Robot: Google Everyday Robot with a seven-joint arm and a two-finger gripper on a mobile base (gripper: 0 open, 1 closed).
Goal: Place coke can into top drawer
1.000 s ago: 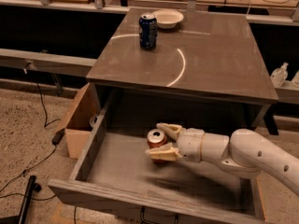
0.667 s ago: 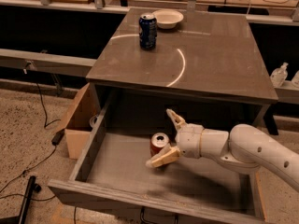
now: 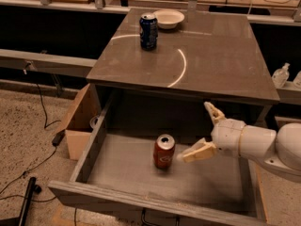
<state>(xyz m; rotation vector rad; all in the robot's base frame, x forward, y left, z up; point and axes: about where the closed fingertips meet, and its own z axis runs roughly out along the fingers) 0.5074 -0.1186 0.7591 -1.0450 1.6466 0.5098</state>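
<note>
Dim, warm light from above; deep shadow under the cabinet top (image 3: 221,55) fills the rear of the top drawer (image 3: 122,173), behind the spread gripper (image 3: 195,132).

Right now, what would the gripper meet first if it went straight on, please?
Probably the coke can, upright in the top drawer: the open gripper over the drawer points toward it, lower finger nearest. Depth is unclear, so it could pass just behind.

Speckled floor (image 3: 23,121), grey cabinet (image 3: 221,55), cardboard box (image 3: 80,121), long dark benches (image 3: 37,60).
</note>
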